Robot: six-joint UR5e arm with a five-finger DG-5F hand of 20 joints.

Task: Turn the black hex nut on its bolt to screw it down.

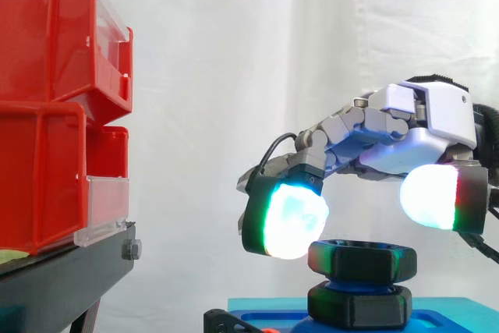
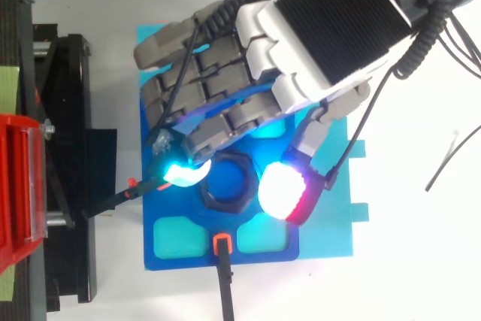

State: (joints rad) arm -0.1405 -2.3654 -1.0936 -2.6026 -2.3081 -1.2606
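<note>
Side view: the black hex nut (image 1: 362, 261) is seen raised over the middle of the blue base (image 1: 460, 317), with a second black hex piece (image 1: 359, 306) under it, resting on the base. The hand (image 1: 421, 126) is held above the base and curled down round the nut. A cyan-glowing fingertip (image 1: 292, 220) is set against the nut's edge on the base's left side. The white thumb pad (image 1: 429, 196) is seen on the base's right side, slightly higher than the nut's top. Red bins (image 1: 47, 37) on a black stand (image 1: 62, 278) are placed left of the base.

Top view: the nut (image 2: 225, 204) is found at the base's (image 2: 173, 257) middle, the fingertip (image 2: 184, 174) overlapping its rim. The thumb pad (image 2: 282, 193) lies just beside it, and contact there cannot be told. The base is carried on a white counter (image 2: 421, 261)
</note>
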